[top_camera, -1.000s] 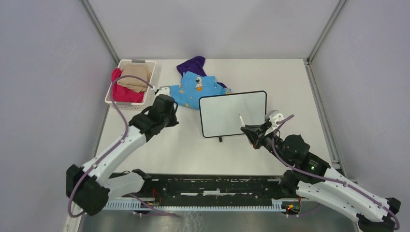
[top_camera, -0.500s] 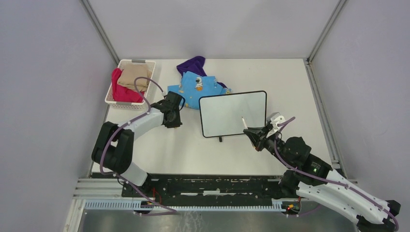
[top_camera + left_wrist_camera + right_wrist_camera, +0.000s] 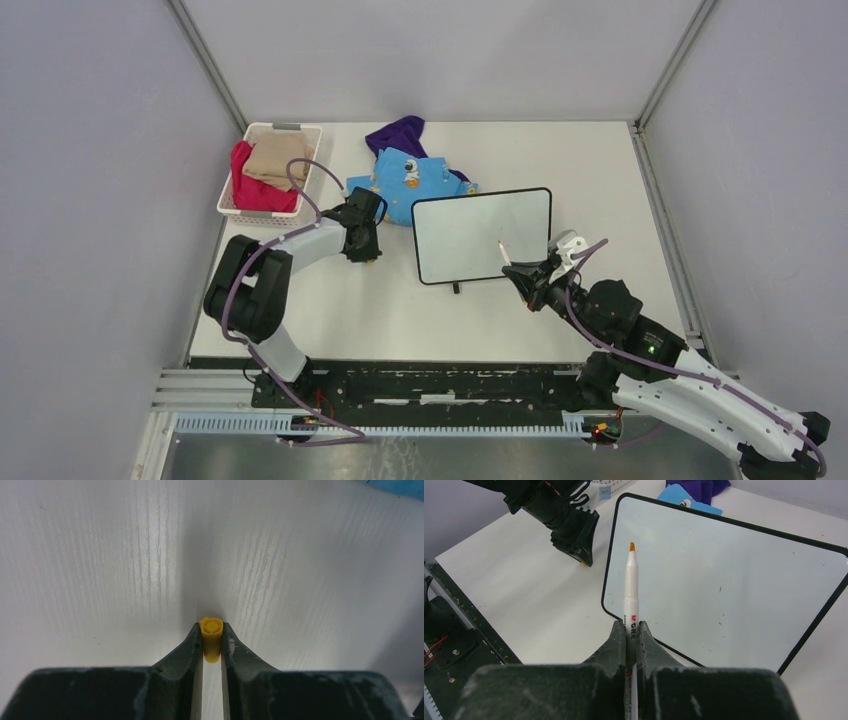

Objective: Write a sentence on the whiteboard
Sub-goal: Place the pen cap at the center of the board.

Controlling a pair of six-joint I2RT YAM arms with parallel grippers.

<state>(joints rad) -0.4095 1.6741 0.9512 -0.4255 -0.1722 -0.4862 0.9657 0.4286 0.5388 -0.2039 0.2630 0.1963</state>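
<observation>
The whiteboard (image 3: pixel 470 230), black-framed with rounded corners, was seen propped up at mid-counter (image 3: pixel 600 170), its white face flecked with tiny dark specks.

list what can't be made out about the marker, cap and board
- Whether the marker tip touches the whiteboard: right wrist view looks along the barrel; top view too small.
- Rear of the marker: covered by the right tool, right wrist view.
- Lower part of the yellow cap: hidden between the fingers of the left tool, left wrist view.
</observation>
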